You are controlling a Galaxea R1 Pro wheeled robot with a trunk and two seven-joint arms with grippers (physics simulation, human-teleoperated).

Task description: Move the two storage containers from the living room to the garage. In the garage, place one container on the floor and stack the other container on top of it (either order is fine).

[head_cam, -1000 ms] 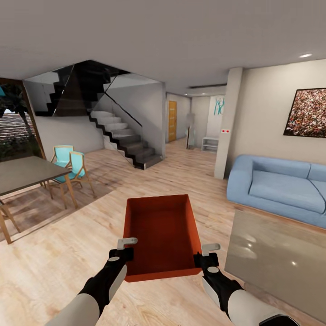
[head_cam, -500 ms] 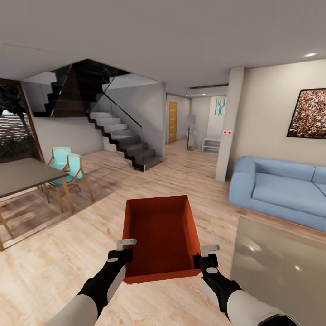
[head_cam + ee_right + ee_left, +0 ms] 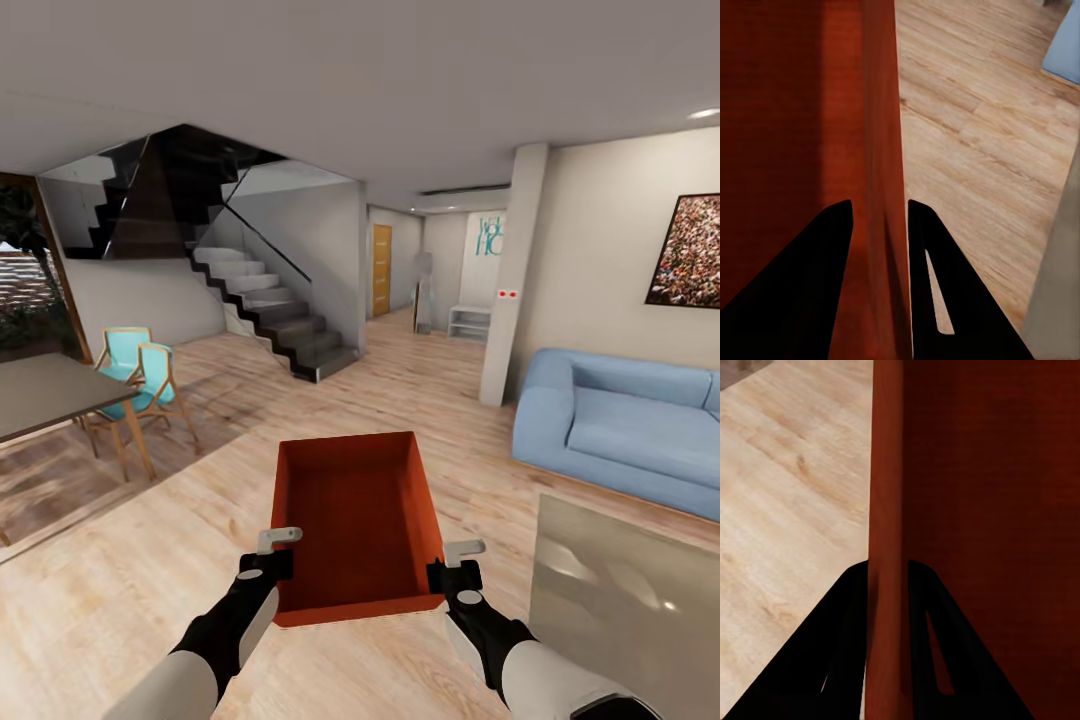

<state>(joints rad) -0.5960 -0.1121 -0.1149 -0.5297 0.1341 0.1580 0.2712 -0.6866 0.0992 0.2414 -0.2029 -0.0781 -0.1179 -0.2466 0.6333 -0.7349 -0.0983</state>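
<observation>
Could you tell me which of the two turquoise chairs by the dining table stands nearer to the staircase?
The rear chair, partly hidden behind the front chair, stands nearer the staircase; the front one sits closer to the dining table.

A home's open living room: blue sofa (image 3: pixel 620 425), staircase (image 3: pixel 275 315), dining table (image 3: pixel 45 390), wood-plank floor (image 3: pixel 130 560).

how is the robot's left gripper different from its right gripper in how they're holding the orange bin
The left gripper clamps the left wall of the orange bin; the right gripper clamps the right wall. In the head view, the left gripper sits slightly higher than the right. Both straddle the rim near the bin's near corners, one finger inside and one outside.
</observation>
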